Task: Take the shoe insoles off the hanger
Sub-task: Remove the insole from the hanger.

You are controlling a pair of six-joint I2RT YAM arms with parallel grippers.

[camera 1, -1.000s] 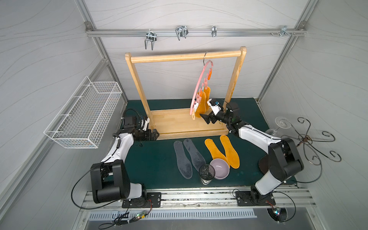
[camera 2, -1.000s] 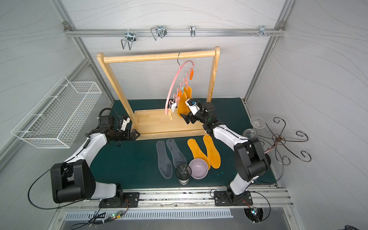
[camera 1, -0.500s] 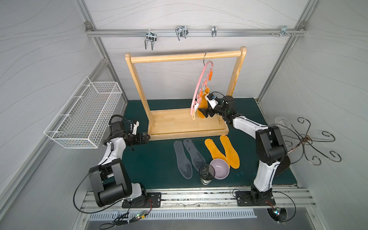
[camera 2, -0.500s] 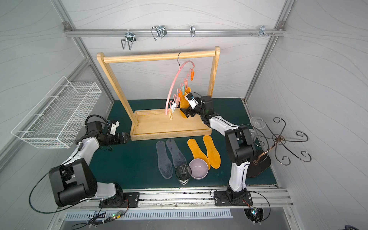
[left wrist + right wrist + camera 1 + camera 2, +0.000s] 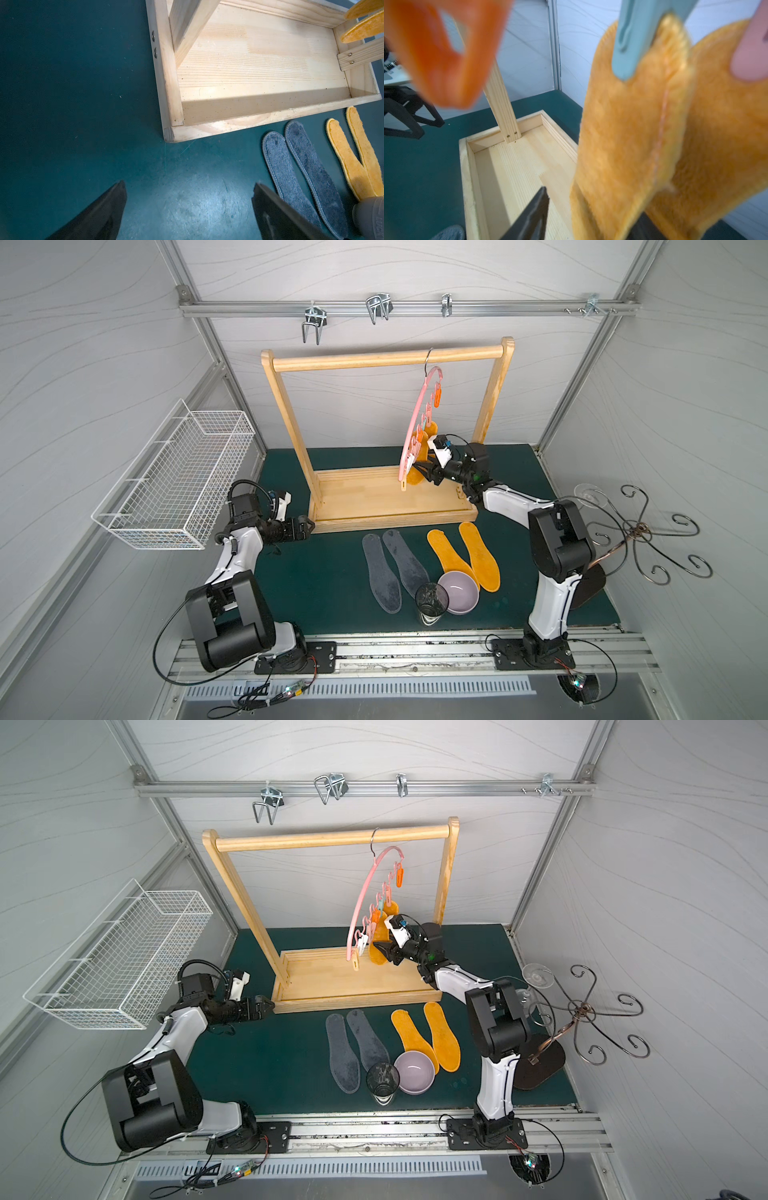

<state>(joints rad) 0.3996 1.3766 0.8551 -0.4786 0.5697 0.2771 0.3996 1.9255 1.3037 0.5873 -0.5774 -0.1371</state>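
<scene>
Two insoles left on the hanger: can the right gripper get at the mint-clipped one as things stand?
Likely yes. The right gripper straddles the insole at its lower end, a finger on each side, nothing between. The mint clip holds only its top.

right end effector (image 5: 419, 472) at hanging orange insoles (image 5: 424, 448), pink hanger (image 5: 417, 416)

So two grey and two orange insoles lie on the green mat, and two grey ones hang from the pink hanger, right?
Not quite. The two hanging insoles clipped to the pink hanger are orange, not grey, as the right wrist view shows. Two grey insoles and two orange insoles do lie on the green mat.
</scene>
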